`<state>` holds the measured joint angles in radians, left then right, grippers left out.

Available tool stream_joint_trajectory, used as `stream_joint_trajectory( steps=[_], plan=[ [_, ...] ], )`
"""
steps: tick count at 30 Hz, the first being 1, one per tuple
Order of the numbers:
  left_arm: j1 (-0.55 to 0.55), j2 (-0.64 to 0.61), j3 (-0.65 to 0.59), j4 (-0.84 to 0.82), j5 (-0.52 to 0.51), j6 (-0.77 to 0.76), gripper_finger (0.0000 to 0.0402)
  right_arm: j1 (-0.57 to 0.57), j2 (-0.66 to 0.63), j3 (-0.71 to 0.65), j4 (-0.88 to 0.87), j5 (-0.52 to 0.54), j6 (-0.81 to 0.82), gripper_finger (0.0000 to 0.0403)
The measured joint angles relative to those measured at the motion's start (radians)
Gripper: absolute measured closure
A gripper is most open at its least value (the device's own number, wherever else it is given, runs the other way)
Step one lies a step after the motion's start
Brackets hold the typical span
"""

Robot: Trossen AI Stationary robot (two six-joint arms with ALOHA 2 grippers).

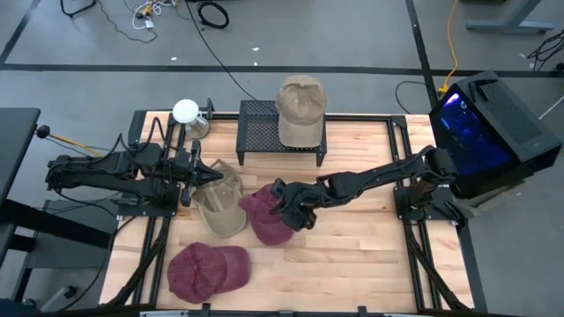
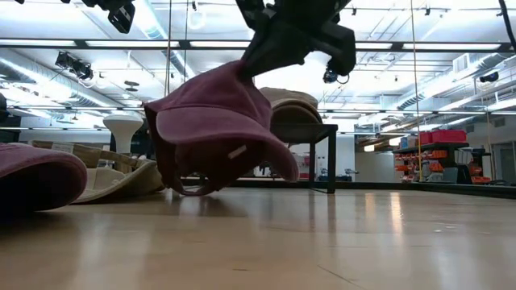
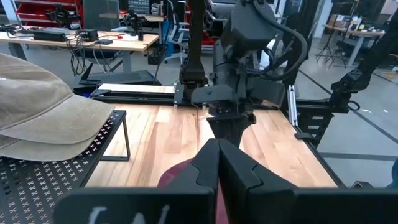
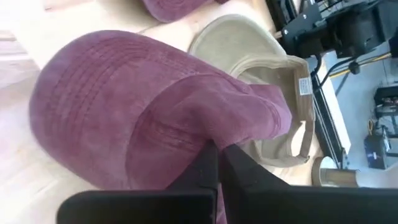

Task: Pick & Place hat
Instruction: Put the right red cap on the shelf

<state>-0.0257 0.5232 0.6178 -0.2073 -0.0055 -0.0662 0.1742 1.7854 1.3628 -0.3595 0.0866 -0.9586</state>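
One tan cap (image 1: 300, 107) already sits on the black mesh stand (image 1: 256, 130). The right gripper (image 1: 284, 204), fingers pinched on the maroon cap (image 1: 262, 216), holds it just above the table (image 1: 370, 255) — placing remains. The left gripper (image 1: 192, 173), fingers shut, waits beside another tan cap (image 1: 220, 207); a second maroon cap (image 1: 207, 270) lies untouched.

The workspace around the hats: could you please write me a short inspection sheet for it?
Surface: wooden table, bare on the right arm's side.
Job's things: maroon hat lifted off the table; tan hat on the black mesh stand; second tan hat upside down; second maroon hat flat near the front edge.
Clutter: white round object at the back left corner.
Grippers: right gripper shut on the maroon hat; left gripper shut, over the upside-down tan hat.
Cables: black and yellow cables on the floor.
Surroundings: benches, shelving, ceiling lights.
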Motion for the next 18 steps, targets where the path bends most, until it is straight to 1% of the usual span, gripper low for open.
stream_joint_trajectory(
  steps=[6,14,18],
  plan=[
    [0.000,0.000,0.000,0.000,0.000,0.000,0.0387,-0.014,0.016,0.000,0.009,0.000,0.004,0.0403],
    [0.000,0.000,0.000,0.000,0.000,0.000,0.0387,-0.031,0.075,0.000,-0.022,0.000,0.011,0.0403],
    [0.000,0.000,0.000,0.000,0.000,0.000,0.0387,-0.045,0.076,-0.001,-0.052,0.001,0.011,0.0403]
  ],
)
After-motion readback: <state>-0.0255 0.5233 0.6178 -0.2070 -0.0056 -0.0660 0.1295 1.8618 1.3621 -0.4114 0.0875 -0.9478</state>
